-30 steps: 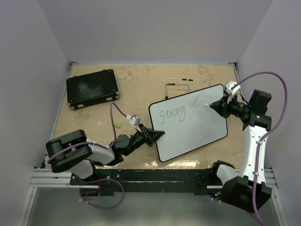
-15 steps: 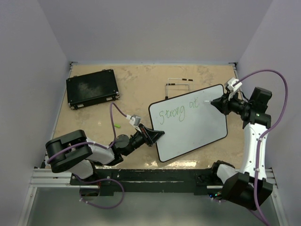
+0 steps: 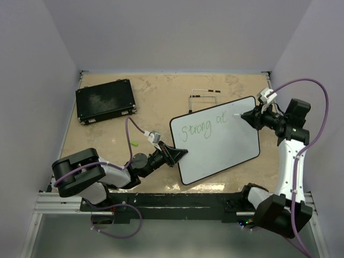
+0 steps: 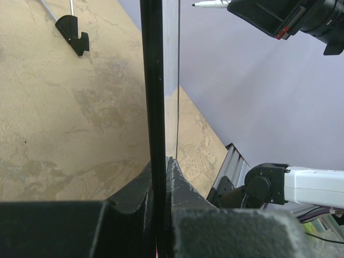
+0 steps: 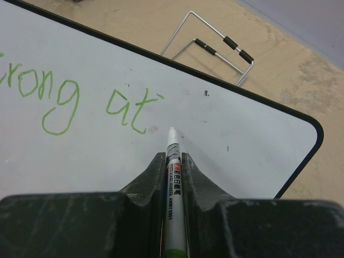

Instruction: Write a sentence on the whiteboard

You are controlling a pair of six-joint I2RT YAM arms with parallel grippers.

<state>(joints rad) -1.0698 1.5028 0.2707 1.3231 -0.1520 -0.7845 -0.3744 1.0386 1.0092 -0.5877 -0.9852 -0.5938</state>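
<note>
Tan desk (image 3: 161, 102), lilac walls around. Near left: left tool (image 3: 180, 154) pinching whiteboard (image 3: 226, 148) rim, likely steadying it for writing. Board lies mid-right, slanted. Right tool (image 3: 247, 117) clamped on marker (image 5: 172, 161), tip poised just right of "at". Sentence (image 3: 205, 126) reads "Strong at", unfinished. Far: wire stand (image 3: 204, 95); black case (image 3: 105, 100) far left.

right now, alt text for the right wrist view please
The right hand grips a marker pointed at the whiteboard, just right of green writing reading "rong at". A wire stand lies on the tan table beyond the board.
</note>
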